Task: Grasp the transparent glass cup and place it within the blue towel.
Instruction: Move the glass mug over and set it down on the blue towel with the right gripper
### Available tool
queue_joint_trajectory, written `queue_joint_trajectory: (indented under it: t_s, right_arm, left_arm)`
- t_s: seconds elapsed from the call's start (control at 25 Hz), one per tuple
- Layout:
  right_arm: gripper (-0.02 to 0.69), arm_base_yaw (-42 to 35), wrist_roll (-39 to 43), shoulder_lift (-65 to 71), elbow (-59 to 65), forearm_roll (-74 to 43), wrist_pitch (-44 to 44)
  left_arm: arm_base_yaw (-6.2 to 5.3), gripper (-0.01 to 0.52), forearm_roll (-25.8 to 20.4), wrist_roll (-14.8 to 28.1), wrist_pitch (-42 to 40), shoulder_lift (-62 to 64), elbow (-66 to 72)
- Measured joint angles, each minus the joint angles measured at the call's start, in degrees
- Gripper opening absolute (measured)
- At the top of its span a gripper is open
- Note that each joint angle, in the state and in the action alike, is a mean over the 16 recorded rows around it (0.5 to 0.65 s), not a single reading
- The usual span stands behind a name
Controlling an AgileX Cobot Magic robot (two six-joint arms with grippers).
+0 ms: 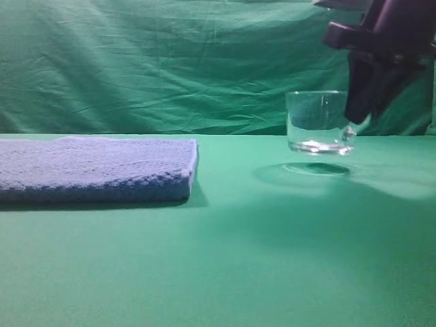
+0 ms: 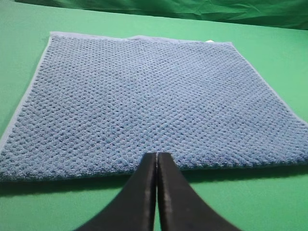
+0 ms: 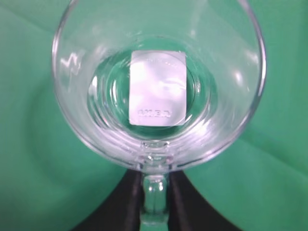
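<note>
Hanging clear of the green surface [image 1: 218,259], with its shadow on the cloth beneath it, the cup [image 1: 317,122] is held upright by the right tool [image 1: 355,126], whose dark fingers [image 3: 126,202] close from either side on the small loop handle [image 3: 154,197] at the cup's right edge in the high view. The right wrist view looks straight down into the open mouth, where a white label shows through the thick base. The towel [image 1: 95,169] lies flat to the left of the cup, well apart from it across bare cloth, its long side running left to right in the high view, so the coming carry looks to be a sideways move leftward with the cup kept level, then a descent onto the nubby top. The left tool [image 2: 156,192] sits just at the towel's near edge, its jaws pressed together and holding nothing; it is the nearer arm to the towel, but the right one has the cup. Wrinkled green fabric [image 1: 170,61] hangs as a backdrop behind everything.
</note>
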Motion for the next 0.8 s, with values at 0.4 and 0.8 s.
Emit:
queue_joint_trajectory:
  t_s: [0.4, 0.8]
  right_arm:
    - [0.102, 10.8, -0.1, 13.1, -19.6, -0.1, 3.2]
    - [0.153, 14.6, -0.6, 26.3, -26.8, -1.2, 3.5]
  left_arm:
    - [0.0, 0.0, 0.0, 0.0, 0.0, 0.0, 0.0]
    - [0.0, 0.0, 0.0, 0.0, 0.0, 0.0, 0.0]
